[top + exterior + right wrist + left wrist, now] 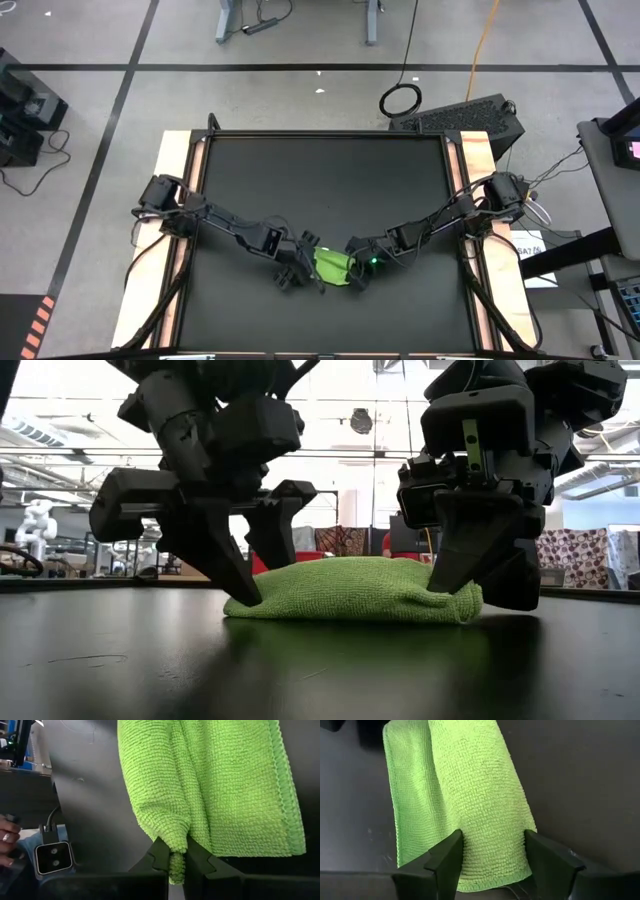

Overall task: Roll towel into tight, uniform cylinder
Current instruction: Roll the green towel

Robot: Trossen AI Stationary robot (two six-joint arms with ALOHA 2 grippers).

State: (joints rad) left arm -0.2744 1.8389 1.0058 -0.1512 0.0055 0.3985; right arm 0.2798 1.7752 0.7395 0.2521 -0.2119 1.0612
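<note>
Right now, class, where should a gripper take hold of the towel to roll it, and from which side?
Grip the towel at its short ends, coming from above. It lies flat and folded, with the left gripper straddling one end and the right gripper pinching the other's bunched corner.

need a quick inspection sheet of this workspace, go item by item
surface: black mat on the table, bare apart from the work near its front middle
job's things: green towel lies folded in a low mound on the mat, not yet a cylinder
clutter: nothing seen on the mat
grippers: left gripper straddles one end of the towel, fingers apart on both sides of a fold; right gripper is pinched on a bunched corner at the other end
cables: a coiled cable and an orange cable on the floor beyond the table
surroundings: grey floor, a keyboard to the right of the table, a person's hand in the right wrist view
</note>
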